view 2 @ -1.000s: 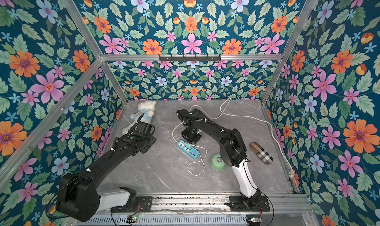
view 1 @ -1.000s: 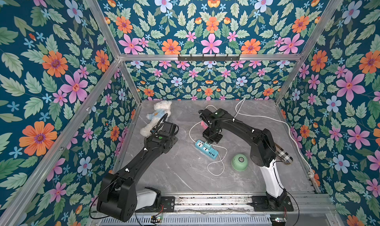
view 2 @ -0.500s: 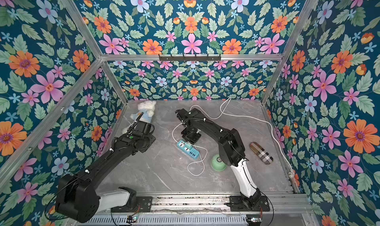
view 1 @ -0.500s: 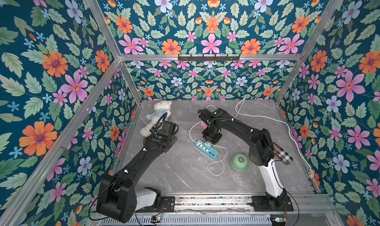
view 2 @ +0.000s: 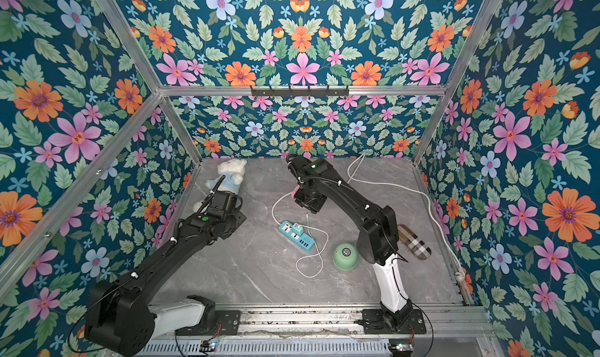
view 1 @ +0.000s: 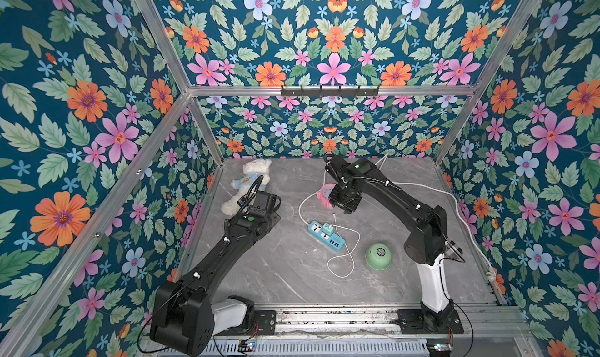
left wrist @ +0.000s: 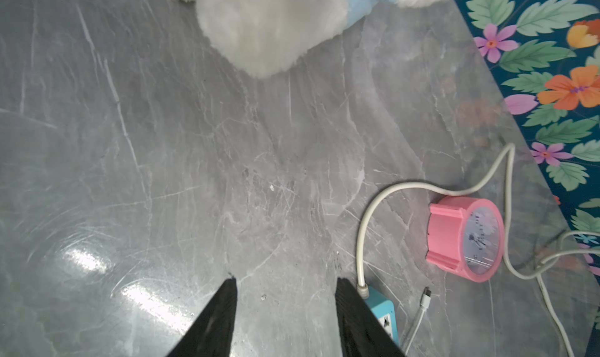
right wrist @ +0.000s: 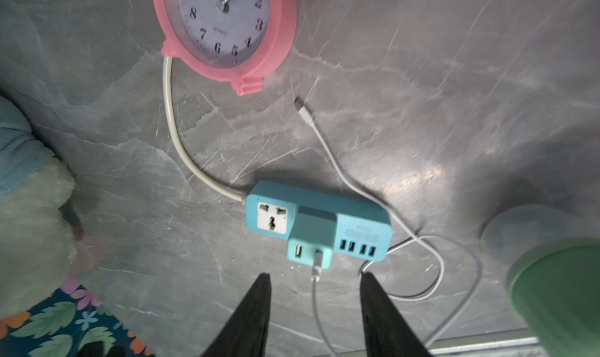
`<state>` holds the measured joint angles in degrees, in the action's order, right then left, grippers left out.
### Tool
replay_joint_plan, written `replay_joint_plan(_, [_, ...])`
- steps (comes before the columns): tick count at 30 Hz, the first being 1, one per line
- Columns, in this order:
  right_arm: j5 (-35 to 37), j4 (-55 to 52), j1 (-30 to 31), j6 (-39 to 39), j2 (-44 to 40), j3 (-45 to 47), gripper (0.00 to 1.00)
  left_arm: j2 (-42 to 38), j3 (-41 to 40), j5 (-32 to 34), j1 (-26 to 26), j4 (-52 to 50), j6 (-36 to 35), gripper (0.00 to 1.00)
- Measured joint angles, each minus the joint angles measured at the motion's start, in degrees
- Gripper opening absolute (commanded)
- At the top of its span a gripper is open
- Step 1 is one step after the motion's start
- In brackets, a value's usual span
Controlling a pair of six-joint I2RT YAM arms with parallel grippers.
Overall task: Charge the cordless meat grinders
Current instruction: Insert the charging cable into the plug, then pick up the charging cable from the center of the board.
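- mint-green meat grinder (view 1: 378, 256) sits on the grey table (view 1: 276, 274) next to the right arm (view 1: 422, 228) — well apart from both grippers
- right gripper (right wrist: 315, 275): fingers parted, empty, over the teal power strip (right wrist: 318, 215)
- left gripper (left wrist: 285, 280): fingers parted — just bare table below
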<state>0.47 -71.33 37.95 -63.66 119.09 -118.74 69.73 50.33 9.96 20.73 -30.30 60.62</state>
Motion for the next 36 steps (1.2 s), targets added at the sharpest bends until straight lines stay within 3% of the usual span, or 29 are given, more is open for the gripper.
replay_joint_plan(4, [0.7,2.4,-1.6,14.4,1.6,2.9,0.4,-3.6,-3.4,-1.3,-0.1,5.0,-4.1,0.52])
replay_joint_plan(13, [-3.1,1.4,-3.0,35.1,19.3,-12.5,0.37,-4.1,-3.7,-4.1,-0.5,8.8,-7.9,0.53])
replay_joint_plan(23, [-1.7,-0.7,-3.2,40.1,27.2,-18.5,0.36,-3.2,-1.9,-5.3,-0.5,7.6,-8.0,0.53])
replay_joint_plan(36, [0.0,-0.5,-2.8,40.1,27.7,-16.2,0.12,-3.7,-1.3,-5.3,-0.5,6.9,-8.3,0.52])
